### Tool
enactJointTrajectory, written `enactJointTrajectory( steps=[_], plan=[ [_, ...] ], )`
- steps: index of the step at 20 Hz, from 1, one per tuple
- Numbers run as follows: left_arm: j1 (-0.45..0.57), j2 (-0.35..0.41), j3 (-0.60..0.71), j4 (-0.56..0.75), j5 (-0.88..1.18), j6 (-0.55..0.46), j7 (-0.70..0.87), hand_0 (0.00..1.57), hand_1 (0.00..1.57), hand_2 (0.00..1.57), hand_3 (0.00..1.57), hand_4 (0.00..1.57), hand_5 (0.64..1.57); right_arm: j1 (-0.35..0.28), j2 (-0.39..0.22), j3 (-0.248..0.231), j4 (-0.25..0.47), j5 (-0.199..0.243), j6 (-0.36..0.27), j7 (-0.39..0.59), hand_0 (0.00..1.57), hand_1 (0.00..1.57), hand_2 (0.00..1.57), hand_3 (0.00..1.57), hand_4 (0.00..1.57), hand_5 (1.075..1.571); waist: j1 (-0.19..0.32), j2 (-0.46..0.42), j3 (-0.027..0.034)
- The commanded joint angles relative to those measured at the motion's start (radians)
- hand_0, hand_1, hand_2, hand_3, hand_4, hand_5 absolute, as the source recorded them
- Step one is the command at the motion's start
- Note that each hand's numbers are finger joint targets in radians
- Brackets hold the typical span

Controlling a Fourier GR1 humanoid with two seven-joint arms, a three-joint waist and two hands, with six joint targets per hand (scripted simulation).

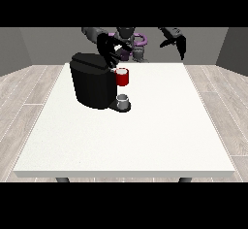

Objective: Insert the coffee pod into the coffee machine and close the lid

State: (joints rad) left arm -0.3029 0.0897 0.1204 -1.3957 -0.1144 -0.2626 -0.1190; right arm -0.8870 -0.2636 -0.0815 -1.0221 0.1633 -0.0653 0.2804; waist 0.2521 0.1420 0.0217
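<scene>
On table: 1 coffee machine, 1 cup; 2 hands up.

A: so what's actually sitting on that counter?

B: just the coffee machine, black and boxy, back-left part of the white top as we see it. Its base sticks out to the right with a small grey cup standing on it.

A: and under the counter?

B: light wood-plank floor on both sides.
</scene>
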Motion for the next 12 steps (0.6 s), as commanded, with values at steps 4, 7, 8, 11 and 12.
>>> enactJointTrajectory(
  steps=[4,7,8,11,12],
  plan=[
    [-0.043,-0.019,-0.025,-0.002,0.007,-0.013,-0.007,0.00,0.00,0.00,0.00,0.42,1.571,-0.116,0.047,0.036,-0.070,0.000,0.019,-0.036,0.00,0.00,0.00,0.00,0.10,1.571,0.129,0.044,-0.0215],
    [-0.080,0.010,-0.014,0.025,0.021,-0.047,-0.003,0.00,0.00,0.00,0.00,0.40,1.571,-0.136,0.042,0.052,-0.121,0.013,0.031,0.016,0.00,0.00,0.00,0.00,0.15,1.571,0.149,0.059,-0.0224],
    [-0.093,0.007,-0.016,0.009,0.015,-0.035,-0.006,0.00,0.00,0.00,0.00,0.37,1.571,-0.120,0.023,0.044,-0.125,0.021,0.027,-0.005,0.00,0.00,0.00,0.00,0.09,1.571,0.158,0.087,-0.0210],
    [-0.092,-0.007,-0.046,0.006,0.020,-0.063,-0.004,0.00,0.00,0.00,0.00,0.43,1.571,-0.156,-0.024,0.008,-0.146,0.020,0.031,0.048,0.00,0.00,0.00,0.00,0.00,1.571,0.221,0.098,-0.0206],
    [-0.079,-0.010,-0.048,0.010,0.023,-0.067,-0.012,0.00,0.00,0.00,0.00,0.42,1.571,-0.147,-0.015,0.013,-0.154,0.031,0.017,0.072,0.00,0.00,0.00,0.00,0.00,1.571,0.238,0.083,-0.0215]
  ],
)
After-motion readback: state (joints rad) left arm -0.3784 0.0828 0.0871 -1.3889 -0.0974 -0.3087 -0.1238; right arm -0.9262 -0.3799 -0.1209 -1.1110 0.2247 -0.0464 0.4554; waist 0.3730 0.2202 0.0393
